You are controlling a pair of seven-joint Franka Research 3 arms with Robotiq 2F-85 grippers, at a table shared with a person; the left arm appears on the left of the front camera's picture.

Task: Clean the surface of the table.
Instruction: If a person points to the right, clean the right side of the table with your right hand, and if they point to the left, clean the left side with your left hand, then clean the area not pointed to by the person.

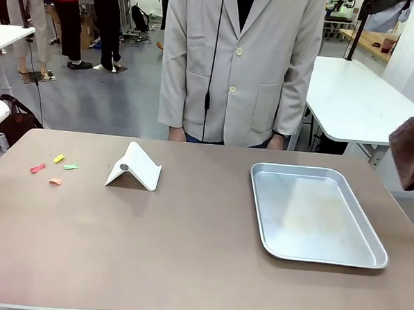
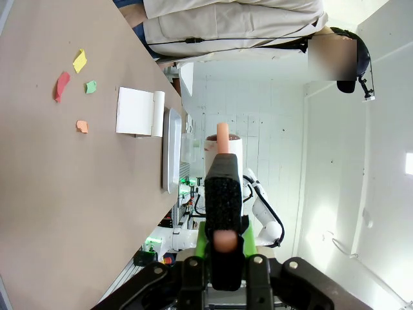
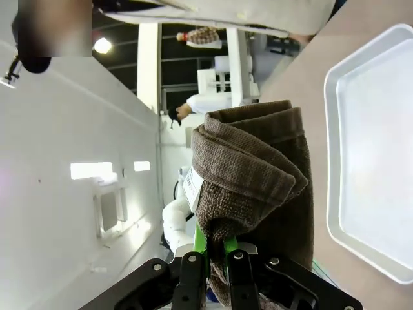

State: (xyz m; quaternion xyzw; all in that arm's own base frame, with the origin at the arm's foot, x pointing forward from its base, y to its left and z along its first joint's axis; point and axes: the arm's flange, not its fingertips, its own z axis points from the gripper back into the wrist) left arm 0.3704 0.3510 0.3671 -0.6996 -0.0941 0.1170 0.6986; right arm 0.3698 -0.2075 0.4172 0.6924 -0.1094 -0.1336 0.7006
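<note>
Open lab hall — white worktables (image 1: 356,100), grey floor (image 1: 105,101), people (image 1: 68,16) standing about

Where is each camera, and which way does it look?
Front view: between the arms, facing across the table at the person; a brown cloth hangs at right.
Left wrist view: on the left wrist, looking along the left tool, shut on a black brush; table sideways.
Right wrist view: on the right wrist, looking along the right tool, shut on the cloth.
Shared: front and left wrist views both show the coloured scraps and tray.
</note>
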